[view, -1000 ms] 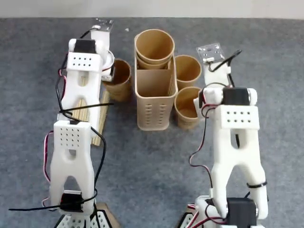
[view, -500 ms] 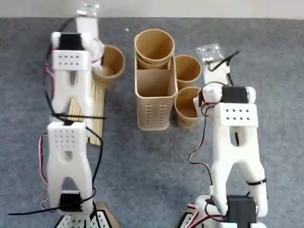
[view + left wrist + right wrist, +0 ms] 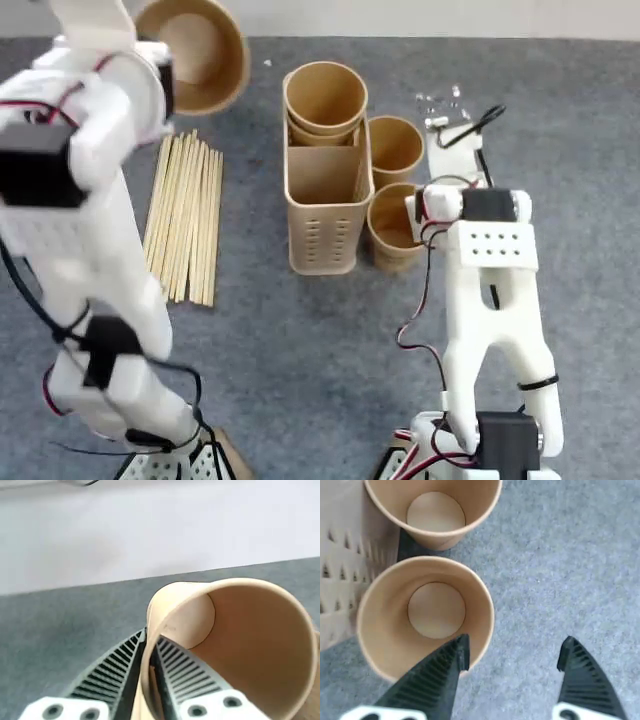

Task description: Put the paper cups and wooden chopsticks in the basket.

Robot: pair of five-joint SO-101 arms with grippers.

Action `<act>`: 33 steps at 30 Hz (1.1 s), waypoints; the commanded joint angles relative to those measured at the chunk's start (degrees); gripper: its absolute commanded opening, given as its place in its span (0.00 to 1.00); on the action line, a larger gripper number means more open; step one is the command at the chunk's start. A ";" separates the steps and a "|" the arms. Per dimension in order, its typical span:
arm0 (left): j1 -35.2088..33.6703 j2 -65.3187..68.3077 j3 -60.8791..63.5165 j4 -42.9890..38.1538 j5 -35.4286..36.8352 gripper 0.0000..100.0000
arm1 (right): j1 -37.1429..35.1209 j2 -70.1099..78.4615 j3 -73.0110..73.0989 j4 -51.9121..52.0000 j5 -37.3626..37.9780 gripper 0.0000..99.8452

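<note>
At upper left in the high view, the left gripper (image 3: 149, 642) is clenched on the rim of a raised paper cup (image 3: 195, 50). The right gripper (image 3: 515, 647) gapes wide over a second cup (image 3: 435, 610) just beside the basket (image 3: 322, 215). Loose chopsticks (image 3: 185, 220) lie left of centre.

Five paper cups in all: one held cup (image 3: 195, 55) up in the air, two nested cups (image 3: 325, 95) standing in the basket (image 3: 320, 235), one loose cup (image 3: 395, 148) and a second loose cup (image 3: 393, 225) just beside it. One basket, split into two compartments. One flat row of wooden chopsticks (image 3: 185, 220), close to ten, too tightly packed for an exact count. Two white arms: left arm (image 3: 90, 240), right arm (image 3: 490, 290).
</note>
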 commanded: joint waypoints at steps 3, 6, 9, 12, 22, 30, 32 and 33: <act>10.07 -6.46 3.12 0.18 -0.18 0.00 | -1.89 -0.13 6.55 -8.31 0.35 0.28; 13.23 -5.49 3.56 -2.90 -1.23 0.00 | -1.63 -0.04 7.87 -11.21 0.35 0.28; 14.73 -3.74 3.56 -6.33 -1.58 0.00 | -1.89 0.22 8.84 -12.79 0.35 0.28; 14.99 -1.27 3.56 -8.18 -1.58 0.00 | -1.89 3.82 11.65 -15.34 0.35 0.28; 14.99 4.97 3.12 -8.62 -1.49 0.00 | -1.54 18.77 5.41 -17.89 -2.11 0.00; 14.81 5.41 7.69 -11.52 -1.49 0.00 | 1.63 15.43 3.21 -15.96 -5.71 0.01; 14.73 5.41 10.77 -13.80 -1.49 0.00 | 2.33 13.32 1.80 -12.09 -5.63 0.01; 14.73 5.41 12.53 -14.77 -1.49 0.00 | 2.68 12.18 0.66 -9.63 -5.63 0.01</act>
